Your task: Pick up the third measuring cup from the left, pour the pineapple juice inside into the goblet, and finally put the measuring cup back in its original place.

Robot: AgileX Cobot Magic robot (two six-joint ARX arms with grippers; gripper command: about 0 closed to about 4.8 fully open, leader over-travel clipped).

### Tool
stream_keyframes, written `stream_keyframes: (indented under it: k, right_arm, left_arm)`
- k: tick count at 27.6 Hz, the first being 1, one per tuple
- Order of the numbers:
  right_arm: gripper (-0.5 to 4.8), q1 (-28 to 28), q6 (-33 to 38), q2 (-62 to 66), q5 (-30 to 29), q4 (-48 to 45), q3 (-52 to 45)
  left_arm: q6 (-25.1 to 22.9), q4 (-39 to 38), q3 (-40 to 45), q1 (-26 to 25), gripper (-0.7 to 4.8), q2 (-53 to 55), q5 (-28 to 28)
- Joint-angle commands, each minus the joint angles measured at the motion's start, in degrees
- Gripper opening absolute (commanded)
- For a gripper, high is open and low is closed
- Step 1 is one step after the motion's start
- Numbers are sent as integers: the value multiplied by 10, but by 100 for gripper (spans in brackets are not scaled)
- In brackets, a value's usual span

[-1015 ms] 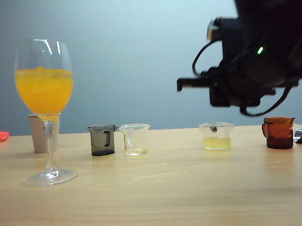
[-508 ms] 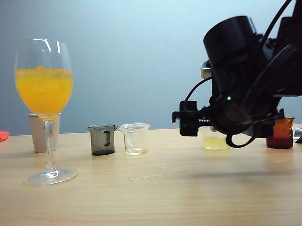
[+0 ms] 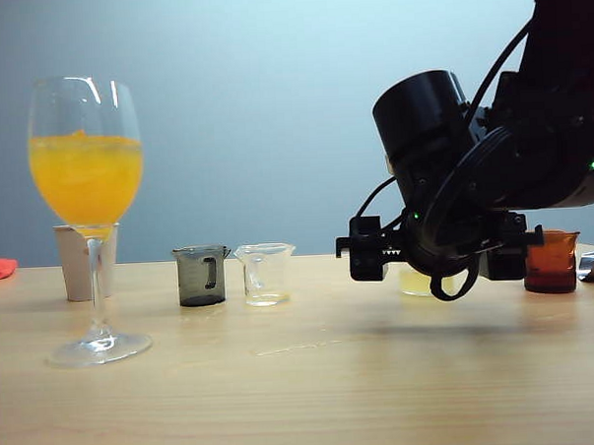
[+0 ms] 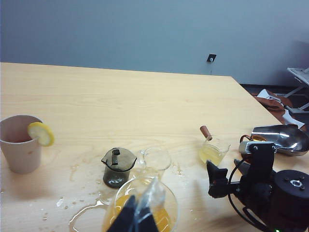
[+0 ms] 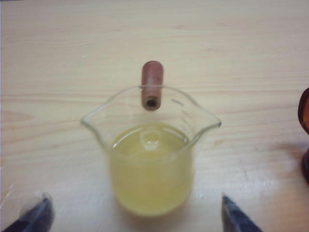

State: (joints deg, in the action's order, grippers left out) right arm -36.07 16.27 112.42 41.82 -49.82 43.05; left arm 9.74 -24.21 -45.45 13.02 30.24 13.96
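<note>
The third measuring cup [image 5: 151, 150] sits on the table [image 3: 304, 380] with pale pineapple juice [image 5: 150, 169] inside, well right of the goblet [image 3: 89, 217], which holds orange drink. Right claw [image 5: 135, 215] is low, spread wide just short of the cup. Exterior view mostly hides the cup behind the arm. Left claw [image 4: 136, 217] looks pinched together above the goblet.
</note>
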Motion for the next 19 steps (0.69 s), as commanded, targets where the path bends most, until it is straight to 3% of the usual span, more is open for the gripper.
stream_keyframes:
  k: [1, 19]
  right_arm:
    - [472, 9, 2, 12, -11, -3, 17]
    - [472, 57, -1, 63, -87, 4, 88]
  left_arm:
    - [-3, 11, -3, 0, -5, -1, 4]
    - [-3, 12, -3, 0, -5, -1, 4]
